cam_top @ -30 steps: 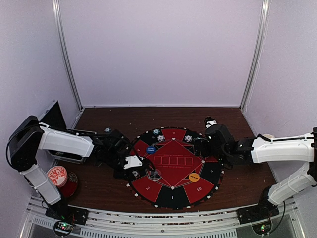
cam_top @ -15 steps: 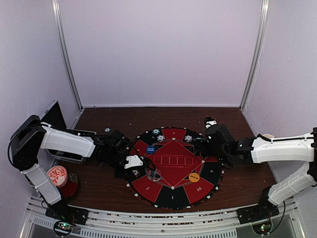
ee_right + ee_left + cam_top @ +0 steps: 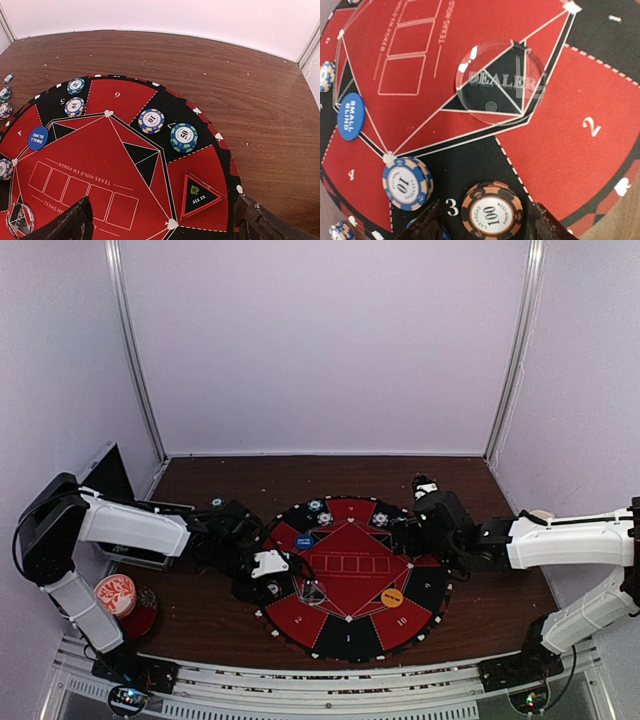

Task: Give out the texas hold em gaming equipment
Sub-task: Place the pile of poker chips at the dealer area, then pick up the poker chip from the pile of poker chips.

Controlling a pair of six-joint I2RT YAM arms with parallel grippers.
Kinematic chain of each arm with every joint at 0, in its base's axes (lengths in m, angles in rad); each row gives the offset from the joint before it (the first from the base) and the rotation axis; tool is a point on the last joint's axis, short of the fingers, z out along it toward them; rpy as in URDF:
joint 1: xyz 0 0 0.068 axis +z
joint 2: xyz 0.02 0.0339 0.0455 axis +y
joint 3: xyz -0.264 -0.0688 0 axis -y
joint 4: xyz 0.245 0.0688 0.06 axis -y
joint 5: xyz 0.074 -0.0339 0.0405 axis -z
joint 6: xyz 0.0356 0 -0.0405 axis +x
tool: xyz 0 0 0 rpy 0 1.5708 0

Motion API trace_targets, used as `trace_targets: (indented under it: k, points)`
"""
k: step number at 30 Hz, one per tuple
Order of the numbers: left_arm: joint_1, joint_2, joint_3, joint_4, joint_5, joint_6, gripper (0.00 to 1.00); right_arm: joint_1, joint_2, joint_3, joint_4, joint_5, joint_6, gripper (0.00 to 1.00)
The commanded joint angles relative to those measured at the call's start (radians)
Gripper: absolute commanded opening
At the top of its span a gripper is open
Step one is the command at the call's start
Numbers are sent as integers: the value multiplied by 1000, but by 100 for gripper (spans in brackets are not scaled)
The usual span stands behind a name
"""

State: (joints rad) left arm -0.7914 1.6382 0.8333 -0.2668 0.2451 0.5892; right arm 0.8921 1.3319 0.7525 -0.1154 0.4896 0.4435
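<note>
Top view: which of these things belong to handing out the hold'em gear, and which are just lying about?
For the job: chips, blue button, orange button, clear dealer disc, black box at the left.
Lying about: patterned disc at the left. The mat is only the surface.

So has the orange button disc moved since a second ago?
No. The orange button disc sits in the same spot on the mat, just beyond the segment marked 10.
</note>
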Motion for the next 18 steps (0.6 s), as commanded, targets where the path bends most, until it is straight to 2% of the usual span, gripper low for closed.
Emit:
trace_targets:
  k: [1,5,10,13,18]
  points:
    - [-2,-113,12,-31,54,2,63,7,0,11,0,0,-8,100]
    - [27,-233,-17,-48,55,6,72,7,-3,11,-1,-4,-8,100]
    - [163,-309,-9,-56,49,-15,85,7,-9,9,0,-8,-7,100]
    - [253,-291,21,-75,30,-41,90,8,-9,10,-1,-6,-8,100]
    - [342,-183,62,-78,-20,-75,92,8,-15,9,-3,-4,-8,100]
